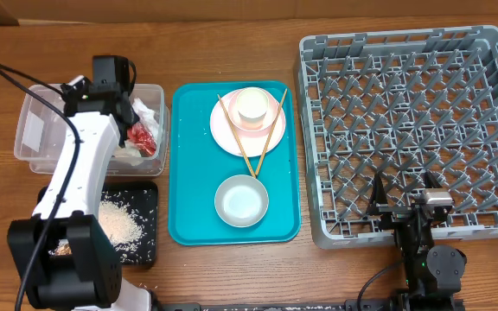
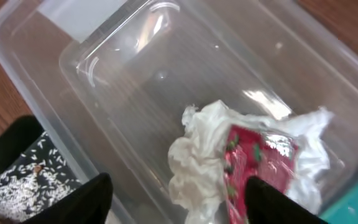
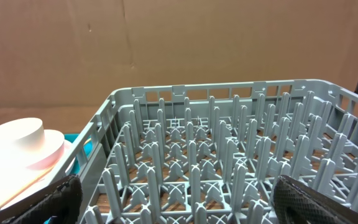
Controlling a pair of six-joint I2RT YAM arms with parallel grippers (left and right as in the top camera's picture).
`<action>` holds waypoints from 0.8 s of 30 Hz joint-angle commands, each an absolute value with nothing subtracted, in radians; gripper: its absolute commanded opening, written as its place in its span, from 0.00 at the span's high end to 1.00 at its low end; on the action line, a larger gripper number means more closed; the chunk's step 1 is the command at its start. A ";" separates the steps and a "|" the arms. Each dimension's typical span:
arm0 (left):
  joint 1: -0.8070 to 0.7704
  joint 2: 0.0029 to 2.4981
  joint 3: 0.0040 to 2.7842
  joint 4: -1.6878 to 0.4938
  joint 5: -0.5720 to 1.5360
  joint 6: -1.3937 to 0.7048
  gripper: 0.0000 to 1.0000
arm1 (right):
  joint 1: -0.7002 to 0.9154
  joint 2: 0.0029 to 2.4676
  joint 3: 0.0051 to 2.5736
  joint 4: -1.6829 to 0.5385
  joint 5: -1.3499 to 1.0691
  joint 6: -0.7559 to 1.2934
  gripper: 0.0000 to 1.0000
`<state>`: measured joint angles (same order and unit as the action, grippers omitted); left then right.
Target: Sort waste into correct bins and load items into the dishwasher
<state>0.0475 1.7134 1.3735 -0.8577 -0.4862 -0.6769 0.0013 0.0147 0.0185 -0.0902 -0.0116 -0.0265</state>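
The clear tub [image 1: 37,130] at the left holds the crumpled white napkin [image 1: 147,112] and the red wrapper [image 1: 143,138]; both also show in the left wrist view, napkin [image 2: 197,155] and wrapper [image 2: 260,168]. My left gripper [image 2: 179,202] hovers open and empty over the tub [image 2: 104,93]. Rice crumbs [image 1: 124,220] lie in the black tray [image 1: 150,194]. The teal tray [image 1: 188,173] carries the pink plate [image 1: 227,134], the cream cup [image 1: 253,105], crossed chopsticks [image 1: 271,130] and the bowl [image 1: 241,200]. My right gripper [image 3: 176,196] is open at the grey rack's [image 1: 405,130] near edge.
The right arm's base [image 1: 430,259] sits at the front right, below the rack. The left arm [image 1: 80,173] stretches from the front left over the black tray to the tub. Brown cardboard stands behind the rack [image 3: 229,155].
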 commanded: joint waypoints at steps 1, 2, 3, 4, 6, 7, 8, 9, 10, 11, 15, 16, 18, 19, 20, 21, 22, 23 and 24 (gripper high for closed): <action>0.033 1.626 1.472 -0.912 -0.327 -0.595 0.41 | -0.001 0.004 0.008 -0.084 -0.013 -0.027 0.00; 0.027 1.611 1.483 -0.926 -0.247 -0.579 0.45 | -0.001 0.004 0.008 -0.084 -0.013 -0.027 0.00; 0.022 1.600 1.488 -0.935 -0.171 -0.562 0.48 | -0.001 0.004 0.008 -0.084 -0.013 -0.027 0.00; 0.017 1.586 1.489 -0.943 -0.073 -0.540 0.51 | -0.001 0.004 0.008 -0.084 -0.013 -0.027 0.00; 0.002 1.572 1.489 -0.958 0.092 -0.515 0.51 | -0.001 0.004 0.008 -0.084 -0.013 -0.027 0.00; -0.008 1.571 1.489 -0.965 0.163 -0.508 0.51 | -0.001 0.004 0.008 -0.084 -0.013 -0.027 0.00; -0.018 1.571 1.488 -0.971 0.207 -0.508 0.51 | -0.001 0.004 0.008 -0.084 -0.013 -0.027 0.00; -0.032 1.573 1.487 -0.973 0.239 -0.508 0.51 | -0.001 0.004 0.008 -0.084 -0.013 -0.027 0.00; -0.046 1.576 1.487 -0.976 0.252 -0.508 0.52 | -0.001 0.004 0.008 -0.084 -0.013 -0.027 0.00; -0.062 1.577 1.486 -0.975 0.255 -0.509 0.52 | -0.001 0.004 0.008 -0.084 -0.013 -0.027 0.00; -0.148 1.593 1.467 -0.941 0.224 -0.539 0.53 | -0.001 0.004 0.008 -0.084 -0.013 -0.027 0.00; -0.169 1.599 1.461 -0.929 0.211 -0.558 0.55 | -0.001 0.004 0.008 -0.084 -0.013 -0.027 0.00; -0.214 1.613 1.450 -0.905 0.181 -0.597 0.55 | -0.001 0.004 0.008 -0.084 -0.013 -0.027 0.00; -0.236 1.623 1.445 -0.891 0.165 -0.616 0.56 | -0.001 0.004 0.008 -0.084 -0.013 -0.027 0.00; -0.258 1.634 1.443 -0.878 0.146 -0.632 0.57 | -0.001 0.004 0.008 -0.084 -0.013 -0.027 0.00; -0.277 1.647 1.443 -0.869 0.132 -0.646 0.59 | -0.001 0.004 0.008 -0.084 -0.013 -0.027 0.00; -0.298 1.662 1.443 -0.858 0.118 -0.665 0.62 | -0.001 0.004 0.008 -0.084 -0.013 -0.027 0.00; -0.316 1.678 1.443 -0.846 0.106 -0.678 0.63 | -0.001 0.004 0.008 -0.084 -0.013 -0.027 0.00; -0.334 1.697 1.443 -0.834 0.093 -0.691 0.66 | -0.001 0.004 0.008 -0.084 -0.013 -0.027 0.00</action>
